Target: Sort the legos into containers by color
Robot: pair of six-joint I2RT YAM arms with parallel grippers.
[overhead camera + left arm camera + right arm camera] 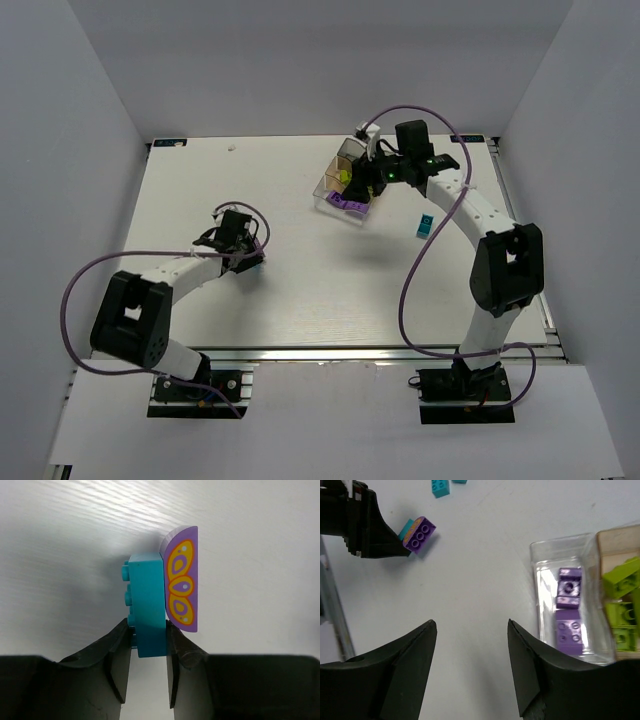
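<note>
My left gripper [149, 627] is shut on a teal brick [146, 605] that has a purple half-round piece with an orange pattern [182, 585] stuck to its side, low over the table. In the top view it is at the left-middle [243, 253]. My right gripper [471, 625] is open and empty over bare table, just beside the clear tray [534, 547]. The tray's near compartment holds two purple bricks [568, 587]. The one beside it holds lime green bricks [620, 575]. In the top view the tray [325, 195] sits at the back centre, by my right gripper [362, 188].
A loose teal brick [424, 226] lies right of the tray. Two more teal bricks [440, 487] lie at the top edge of the right wrist view, near my left gripper [365, 525]. White walls close in the table on three sides.
</note>
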